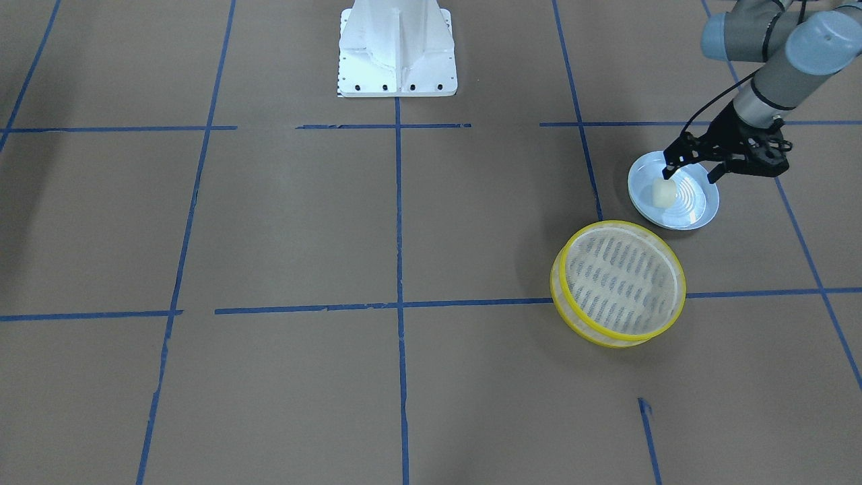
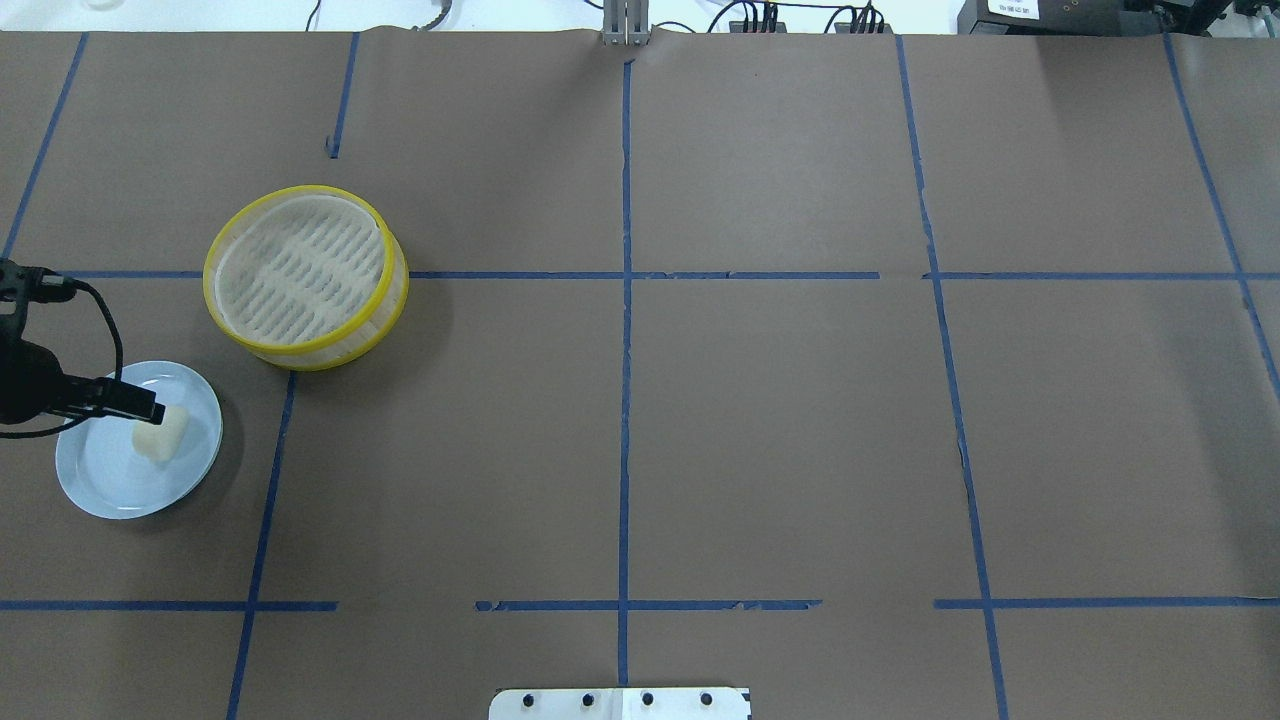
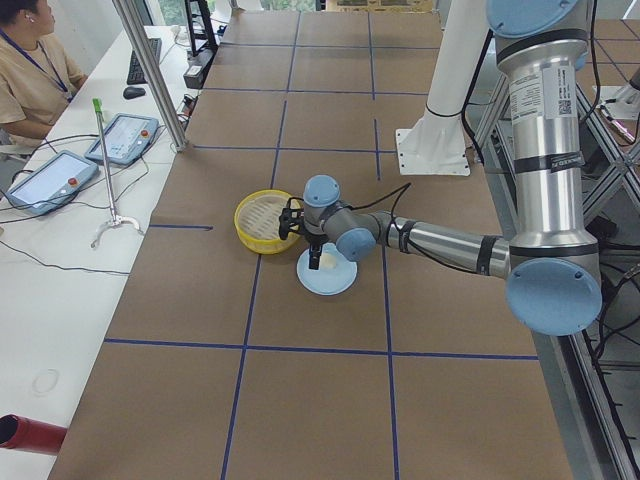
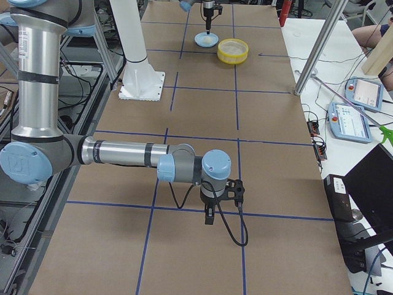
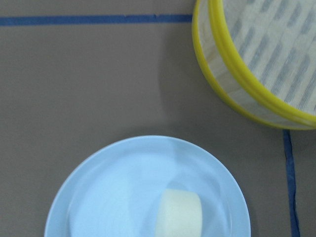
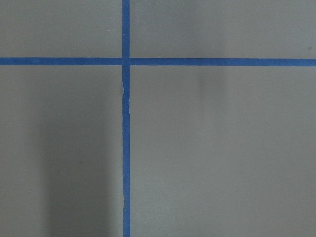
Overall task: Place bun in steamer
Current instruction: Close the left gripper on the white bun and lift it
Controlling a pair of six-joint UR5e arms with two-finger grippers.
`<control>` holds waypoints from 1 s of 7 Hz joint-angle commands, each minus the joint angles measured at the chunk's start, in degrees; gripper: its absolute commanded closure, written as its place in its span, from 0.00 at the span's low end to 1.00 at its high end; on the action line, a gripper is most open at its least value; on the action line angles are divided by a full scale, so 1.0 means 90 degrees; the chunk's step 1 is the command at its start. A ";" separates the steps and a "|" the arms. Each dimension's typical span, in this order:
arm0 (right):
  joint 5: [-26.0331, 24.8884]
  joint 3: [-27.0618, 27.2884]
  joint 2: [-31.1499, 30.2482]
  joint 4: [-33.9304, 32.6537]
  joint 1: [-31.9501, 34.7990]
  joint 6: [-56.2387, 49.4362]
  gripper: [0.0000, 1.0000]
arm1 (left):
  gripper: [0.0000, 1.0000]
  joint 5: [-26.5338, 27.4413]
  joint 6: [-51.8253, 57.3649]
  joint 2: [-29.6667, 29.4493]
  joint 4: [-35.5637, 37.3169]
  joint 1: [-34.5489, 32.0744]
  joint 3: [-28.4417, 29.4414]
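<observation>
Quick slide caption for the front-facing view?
Left gripper hangs open over the blue plate carrying the bun; the steamer nearby sits empty.

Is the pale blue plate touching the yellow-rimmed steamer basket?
Apart. The left wrist view shows a strip of bare brown table between the pale blue round plate and the yellow-rimmed translucent steamer basket.

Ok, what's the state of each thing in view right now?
bun: loose on the blue plate, ungripped.
blue plate: holds the bun.
steamer: upright, empty, apart from the plate.
left gripper: open, above the plate.
right gripper: far from the bun; open or shut unclear.
</observation>
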 commanded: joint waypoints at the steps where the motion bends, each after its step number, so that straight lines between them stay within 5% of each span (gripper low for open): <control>1: 0.0000 0.0000 0.0000 0.0000 0.0000 0.0000 0.00 | 0.01 0.0359 -0.0086 -0.0018 0.0018 0.0413 0.0081; 7: 0.0000 0.0000 0.0000 0.0000 0.0000 0.0000 0.00 | 0.19 0.0505 0.0520 -0.0546 0.0038 0.0422 0.0784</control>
